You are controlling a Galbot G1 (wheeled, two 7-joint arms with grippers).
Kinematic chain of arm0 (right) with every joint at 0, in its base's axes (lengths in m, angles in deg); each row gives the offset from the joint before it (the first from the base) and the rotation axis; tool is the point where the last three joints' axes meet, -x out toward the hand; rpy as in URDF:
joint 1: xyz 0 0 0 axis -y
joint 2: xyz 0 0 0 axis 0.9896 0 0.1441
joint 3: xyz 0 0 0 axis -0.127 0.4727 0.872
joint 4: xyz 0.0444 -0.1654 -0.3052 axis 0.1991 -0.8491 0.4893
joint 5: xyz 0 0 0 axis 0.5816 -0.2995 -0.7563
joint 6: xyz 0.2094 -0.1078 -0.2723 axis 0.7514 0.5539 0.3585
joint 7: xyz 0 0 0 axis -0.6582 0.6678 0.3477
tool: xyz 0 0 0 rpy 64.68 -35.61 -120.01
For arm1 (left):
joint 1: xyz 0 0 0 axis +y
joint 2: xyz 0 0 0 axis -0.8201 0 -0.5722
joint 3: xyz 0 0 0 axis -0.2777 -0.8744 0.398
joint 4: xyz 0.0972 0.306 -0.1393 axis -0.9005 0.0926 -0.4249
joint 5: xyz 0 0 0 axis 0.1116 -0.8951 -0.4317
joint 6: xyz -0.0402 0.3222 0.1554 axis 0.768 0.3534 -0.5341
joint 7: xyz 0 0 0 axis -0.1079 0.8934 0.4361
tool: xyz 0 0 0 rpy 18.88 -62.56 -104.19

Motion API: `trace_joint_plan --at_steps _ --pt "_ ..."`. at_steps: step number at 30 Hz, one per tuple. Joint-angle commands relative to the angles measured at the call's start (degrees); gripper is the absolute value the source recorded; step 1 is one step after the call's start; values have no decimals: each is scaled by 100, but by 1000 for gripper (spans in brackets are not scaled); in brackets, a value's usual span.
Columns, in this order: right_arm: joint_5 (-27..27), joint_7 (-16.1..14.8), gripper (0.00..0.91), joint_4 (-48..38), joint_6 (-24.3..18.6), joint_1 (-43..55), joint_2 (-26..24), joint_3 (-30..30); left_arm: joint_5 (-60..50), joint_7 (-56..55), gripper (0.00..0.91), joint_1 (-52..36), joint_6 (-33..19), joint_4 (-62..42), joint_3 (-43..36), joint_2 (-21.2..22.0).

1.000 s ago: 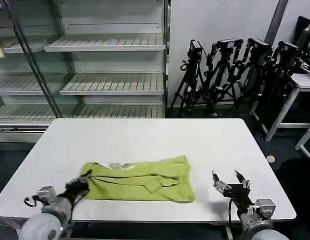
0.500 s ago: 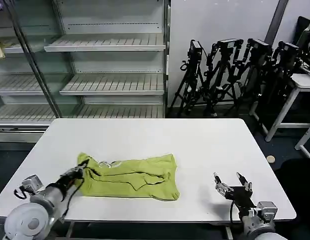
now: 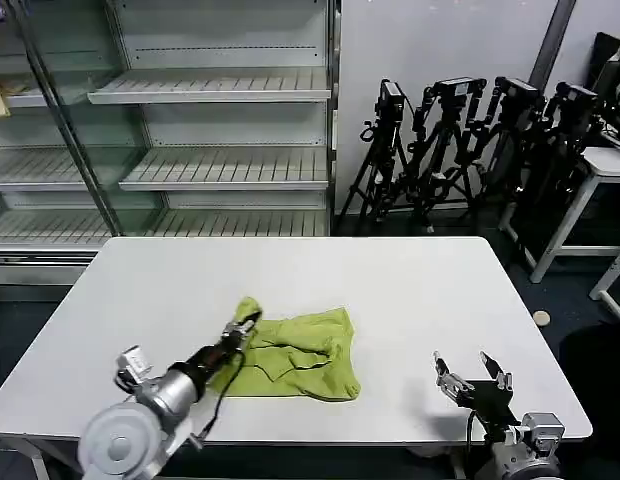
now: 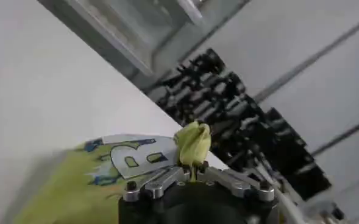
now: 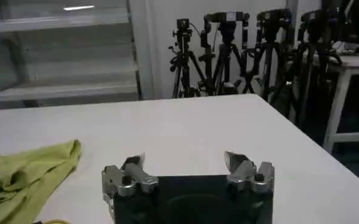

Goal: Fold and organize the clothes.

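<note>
The lime green T-shirt [image 3: 295, 355] lies on the white desk [image 3: 290, 280], near its front edge and a little left of centre, now bunched into a much shorter heap than a second ago, when it was spread wide along that edge. Its left end has been carried rightward and lifted over the rest of the cloth by the left gripper [image 3: 245, 327], whose fingers are closed on a pinch of fabric; in the left wrist view that pinch stands up between them, with the white print turned into sight just beside it. A crosswise fold is judged to be under way, not yet laid down. The right gripper [image 3: 473, 374] is held low at the desk's front right, well apart from the shirt, its fingers spread and empty.
</note>
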Motion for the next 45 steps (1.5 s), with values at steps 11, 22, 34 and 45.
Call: trace_joint_plan --at_steps 11,22,34,45 --pt "12 6 907 -4 -4 -23 -72 -42 -1263 -227 20 -1221 -209 -1277 -1776 634" --pt "10 41 907 -48 40 158 -87 142 -1433 -200 907 -1298 -230 -1390 -1785 711" --pt "14 90 907 -46 124 360 -97 317 -125 -161 907 -863 -479 -337 -959 238" --pt "13 87 907 -87 136 503 -63 454 -226 -257 907 -290 -145 -162 34 -521"
